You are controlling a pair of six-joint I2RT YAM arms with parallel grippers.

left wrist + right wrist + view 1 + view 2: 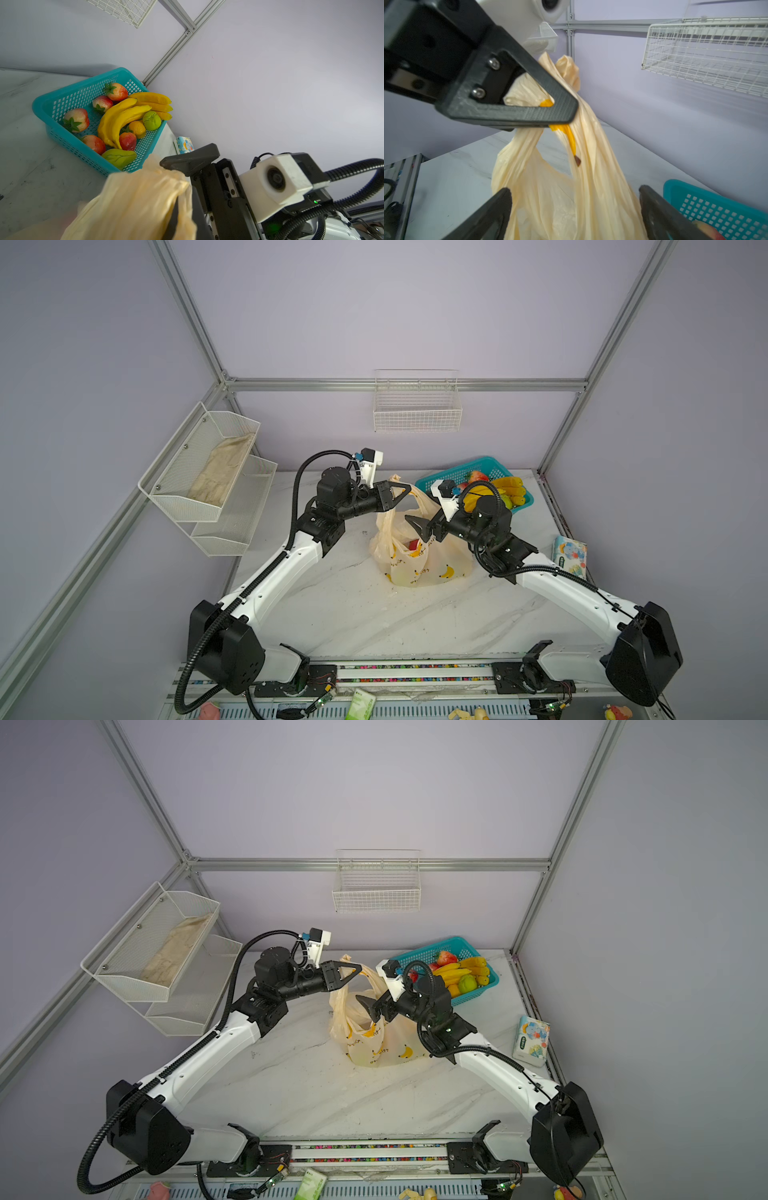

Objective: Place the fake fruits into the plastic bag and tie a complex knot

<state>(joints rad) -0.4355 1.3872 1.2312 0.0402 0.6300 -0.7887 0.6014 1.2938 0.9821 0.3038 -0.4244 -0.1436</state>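
The plastic bag [419, 562] [376, 1044] stands mid-table, cream with printed bananas, and something red [413, 544] shows inside. My left gripper [405, 489] [357, 970] [566, 113] is shut on its bunched handle strips [568, 68] and holds them up. In the left wrist view the bag [135, 203] covers its jaws. My right gripper [417, 526] [366, 1006] [575, 190] is open, with a finger on each side of the bag's neck [571, 197], apart from it. More fake fruits [496, 489] [122, 118] lie in the teal basket [62, 93]. No knot is in view.
The teal basket [436, 479] [415, 955] sits at the back right, close behind my right wrist. A tissue pack [570, 556] [532, 1040] stands at the right edge. A wire basket [417, 406] hangs on the back wall, and mesh shelves [208, 472] hang on the left wall.
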